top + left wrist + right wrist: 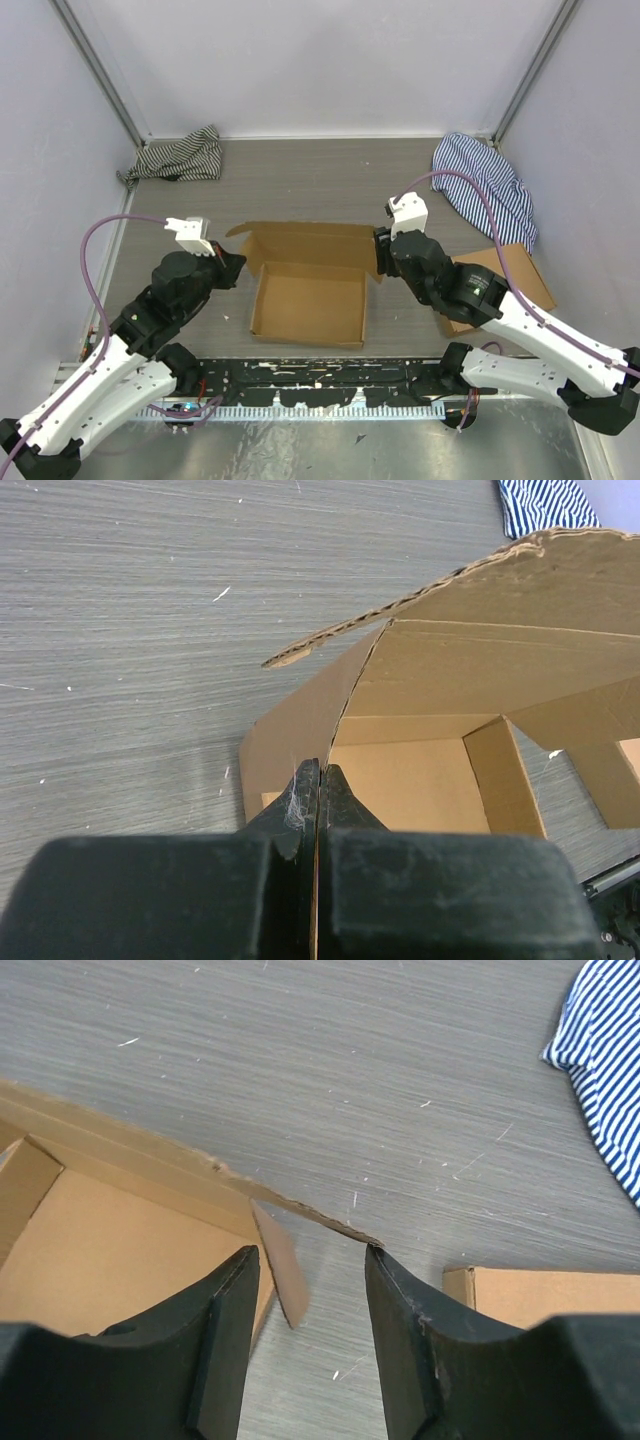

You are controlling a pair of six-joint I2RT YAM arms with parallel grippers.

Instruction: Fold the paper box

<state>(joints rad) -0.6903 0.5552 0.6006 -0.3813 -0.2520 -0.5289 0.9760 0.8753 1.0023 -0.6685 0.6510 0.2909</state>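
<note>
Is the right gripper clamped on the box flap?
No, the right gripper is open, with the paper box flap between its spread fingers.

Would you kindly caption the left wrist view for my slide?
Left tool pinches a side wall of the plain brown cardboard box.

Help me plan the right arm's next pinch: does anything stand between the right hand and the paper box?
Nothing visible does. The open right hand is right at the corner tab of the paper box, which shows between its fingers. The flat cardboard lies off to the right, outside that gap.
</note>
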